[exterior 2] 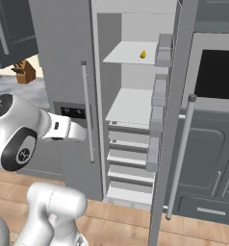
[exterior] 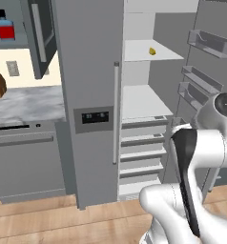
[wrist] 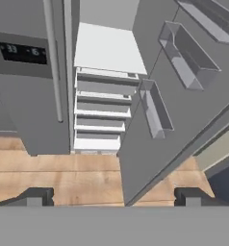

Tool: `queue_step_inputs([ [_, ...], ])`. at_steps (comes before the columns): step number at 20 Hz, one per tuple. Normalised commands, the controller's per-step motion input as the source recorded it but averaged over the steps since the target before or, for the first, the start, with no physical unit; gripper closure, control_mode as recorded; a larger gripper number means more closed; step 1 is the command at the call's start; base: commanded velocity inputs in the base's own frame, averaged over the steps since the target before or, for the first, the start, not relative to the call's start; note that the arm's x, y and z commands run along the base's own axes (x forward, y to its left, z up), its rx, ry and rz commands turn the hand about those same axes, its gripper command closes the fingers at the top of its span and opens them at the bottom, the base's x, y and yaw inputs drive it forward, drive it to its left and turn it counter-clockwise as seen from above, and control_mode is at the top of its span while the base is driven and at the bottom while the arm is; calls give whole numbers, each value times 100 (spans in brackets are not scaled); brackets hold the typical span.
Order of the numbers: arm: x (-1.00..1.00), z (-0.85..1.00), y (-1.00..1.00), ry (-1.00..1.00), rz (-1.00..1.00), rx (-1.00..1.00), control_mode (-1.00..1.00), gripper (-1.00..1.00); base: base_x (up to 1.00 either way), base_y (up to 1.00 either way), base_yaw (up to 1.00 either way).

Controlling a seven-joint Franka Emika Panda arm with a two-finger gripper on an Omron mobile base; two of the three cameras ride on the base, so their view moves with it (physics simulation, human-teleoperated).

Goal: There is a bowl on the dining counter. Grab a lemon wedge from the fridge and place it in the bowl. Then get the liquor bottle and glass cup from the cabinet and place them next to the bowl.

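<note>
Pale digits are glowing on the dark dispenser panel (wrist: 22,53) of the fridge (exterior: 89,71), upper left of the hand view, looking like "33" and "6"; in both base views they are blurring past reading

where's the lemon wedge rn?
Lemon wedge sits on the upper shelf inside the open fridge, toward the shelf's right side in both base views.

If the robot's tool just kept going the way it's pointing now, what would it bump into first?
The open tool points down and forward, at the wooden floor in front of the open fridge. It would probably meet the floor first, near the bottom edge of the open door; depth is hard to judge.
</note>
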Motion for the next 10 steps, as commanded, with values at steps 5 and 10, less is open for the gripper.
queue_step_inputs([
  [5,-24,-16,44,0,-11,-1,-100,-100,0,0,0],
  [10,7,0,0,1,0,0,-100,-100,0,0,0],
])
